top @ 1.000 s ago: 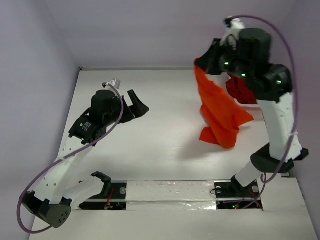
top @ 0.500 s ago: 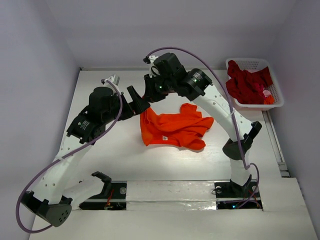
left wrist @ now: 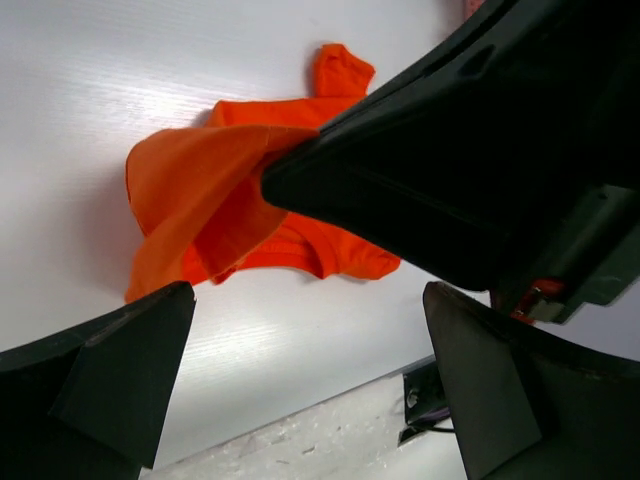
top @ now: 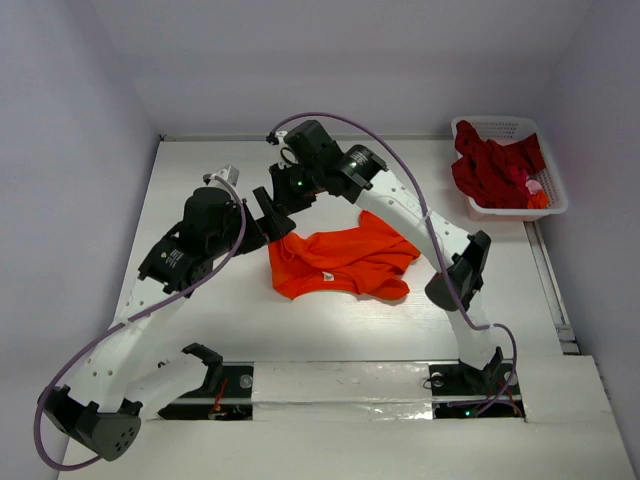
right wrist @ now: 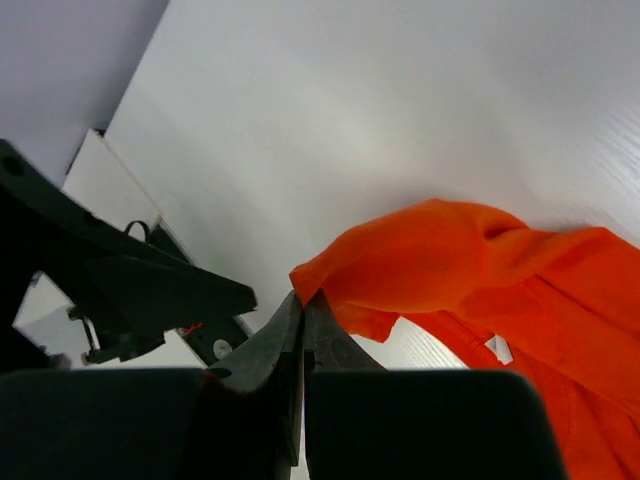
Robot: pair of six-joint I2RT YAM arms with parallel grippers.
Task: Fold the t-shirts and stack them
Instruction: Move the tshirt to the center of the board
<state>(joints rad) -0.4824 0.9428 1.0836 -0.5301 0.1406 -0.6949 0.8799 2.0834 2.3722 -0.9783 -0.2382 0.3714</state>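
The bright orange t-shirt (top: 345, 262) lies crumpled on the white table, its left corner lifted. My right gripper (top: 286, 222) reaches across to the left and is shut on that corner; in the right wrist view its tips (right wrist: 303, 300) pinch the shirt's (right wrist: 480, 270) edge. My left gripper (top: 262, 228) is open and empty, right beside the right gripper. In the left wrist view my fingers (left wrist: 110, 380) stand wide apart above bare table, and the right gripper's tip holds the shirt (left wrist: 190, 200). Darker red shirts (top: 495, 170) lie heaped in the basket.
The white lattice basket (top: 548, 207) stands at the far right of the table. The right arm's elbow (top: 455, 280) hangs over the table to the right of the shirt. Grey walls close in the left, back and right.
My right arm swung from the basket to the table's middle-left, carrying the orange shirt and laying most of it down, then drew its corner a bit further left. The left arm barely moved.
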